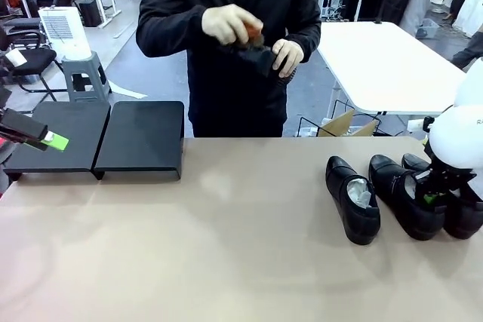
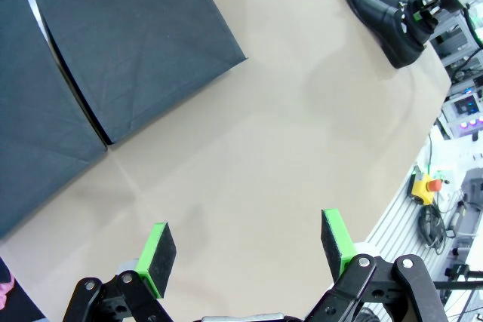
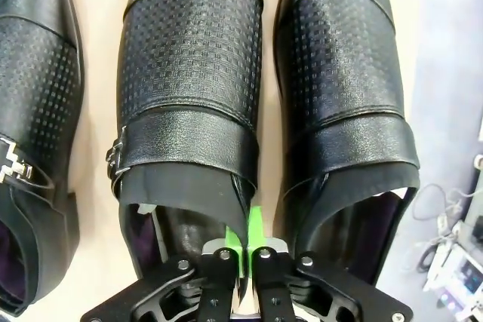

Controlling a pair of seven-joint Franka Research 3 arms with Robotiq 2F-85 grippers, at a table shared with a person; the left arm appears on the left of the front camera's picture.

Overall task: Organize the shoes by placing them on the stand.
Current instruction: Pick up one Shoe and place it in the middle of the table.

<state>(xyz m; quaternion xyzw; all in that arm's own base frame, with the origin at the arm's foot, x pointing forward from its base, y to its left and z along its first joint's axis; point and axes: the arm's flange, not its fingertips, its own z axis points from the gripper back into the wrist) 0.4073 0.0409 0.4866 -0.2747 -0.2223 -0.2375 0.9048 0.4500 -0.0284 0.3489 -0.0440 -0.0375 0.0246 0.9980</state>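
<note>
Gripping middle shoe [image 3: 189, 58], toe seemingly toward person [image 1: 234, 81]

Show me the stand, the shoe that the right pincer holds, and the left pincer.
Stand [image 1: 143, 137]: front view, top of its right panel.
Held shoe [image 3: 192, 73]: right wrist view, its dotted upper.
Left pincer [image 2: 247, 245]: left wrist view, midway between its open fingertips.

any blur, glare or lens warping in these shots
Front view: the person's raised hand is motion-blurred. Left wrist view: the wide lens bows the table edge. Right wrist view: sharp, with a soft sheen on the middle shoe.
</note>
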